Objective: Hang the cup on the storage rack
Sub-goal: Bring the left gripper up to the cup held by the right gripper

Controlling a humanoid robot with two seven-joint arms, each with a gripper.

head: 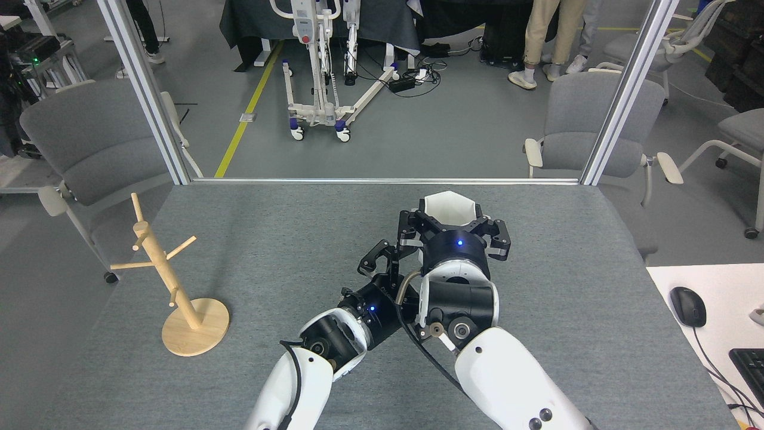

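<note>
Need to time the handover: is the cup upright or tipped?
Upright: the cup shows its open hexagonal rim facing up, above the right tool.

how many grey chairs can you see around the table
4: one chair beyond the table's far left corner, one beyond its far right corner, one behind that, one cut off at the right edge. Others may be hidden.

Beyond your grey felt counter point(268, 227), two aluminium posts point(143, 89) frame a grey floor point(465, 131) with a yellow line point(248, 113), grey chairs point(89, 143), a wheeled white lift point(322, 71) and a person's legs point(546, 36).
</note>
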